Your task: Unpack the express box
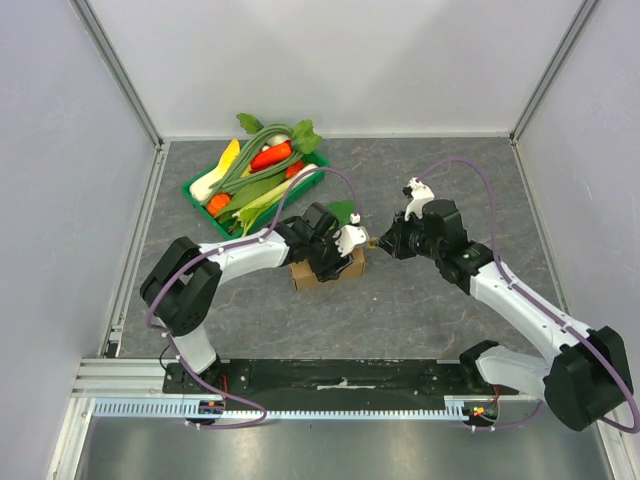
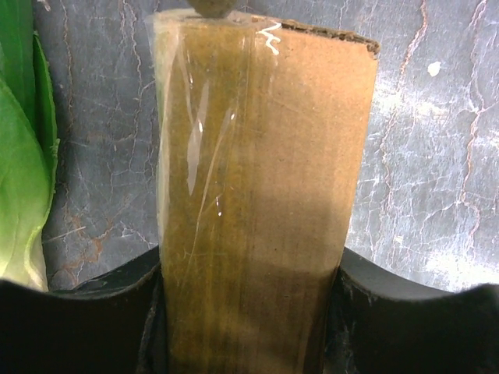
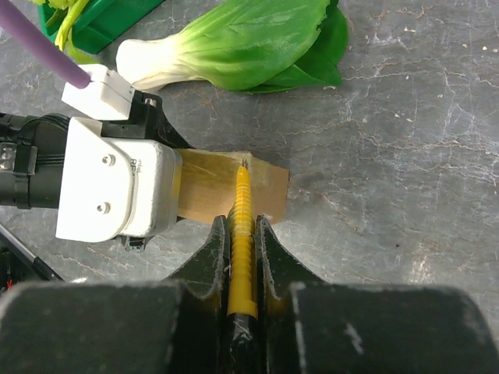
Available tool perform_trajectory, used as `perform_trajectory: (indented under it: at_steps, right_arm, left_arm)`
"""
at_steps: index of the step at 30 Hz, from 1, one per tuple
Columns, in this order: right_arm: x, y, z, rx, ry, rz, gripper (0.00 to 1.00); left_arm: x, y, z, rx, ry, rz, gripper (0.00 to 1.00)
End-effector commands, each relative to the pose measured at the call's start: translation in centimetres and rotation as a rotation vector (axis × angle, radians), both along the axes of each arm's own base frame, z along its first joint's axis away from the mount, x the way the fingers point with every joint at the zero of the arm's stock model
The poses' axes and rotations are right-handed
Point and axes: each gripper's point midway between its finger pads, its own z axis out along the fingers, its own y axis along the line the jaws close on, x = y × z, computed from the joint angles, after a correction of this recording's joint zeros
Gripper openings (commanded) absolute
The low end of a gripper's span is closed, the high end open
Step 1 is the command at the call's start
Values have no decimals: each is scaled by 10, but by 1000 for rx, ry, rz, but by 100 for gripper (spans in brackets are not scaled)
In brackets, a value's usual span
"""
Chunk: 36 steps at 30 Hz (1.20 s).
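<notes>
The express box, a small brown carton sealed with clear tape, lies on the table's middle. My left gripper is shut on it, one finger against each long side; in the left wrist view the box fills the frame between the black fingers. My right gripper is shut on a yellow ridged tool. The tool's thin tip is in the air above the taped top of the box near its right end. The right gripper sits just right of the box.
A bok choy lies just behind the box, also seen from above. A green tray of vegetables stands at the back left. In the right wrist view the left gripper's white body covers the box's left part.
</notes>
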Motion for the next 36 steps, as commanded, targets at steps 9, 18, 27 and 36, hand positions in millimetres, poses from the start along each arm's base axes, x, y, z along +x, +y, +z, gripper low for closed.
perform_trajectory:
  at_steps: [9, 18, 27, 36]
  right_arm:
    - [-71, -14, -24, -43, 258, 107, 0]
    - [-29, -45, 32, -70, 41, -134, 0]
    - [7, -31, 61, 77, -92, -197, 0]
    - [-16, -6, 32, 123, -17, -12, 0]
  left_arm:
    - [15, 36, -33, 123, 47, 178, 37]
    - [4, 14, -8, 25, -9, 73, 40]
    - [-26, -2, 0, -3, -9, -61, 38]
    - [-45, -6, -7, 8, 28, -98, 37]
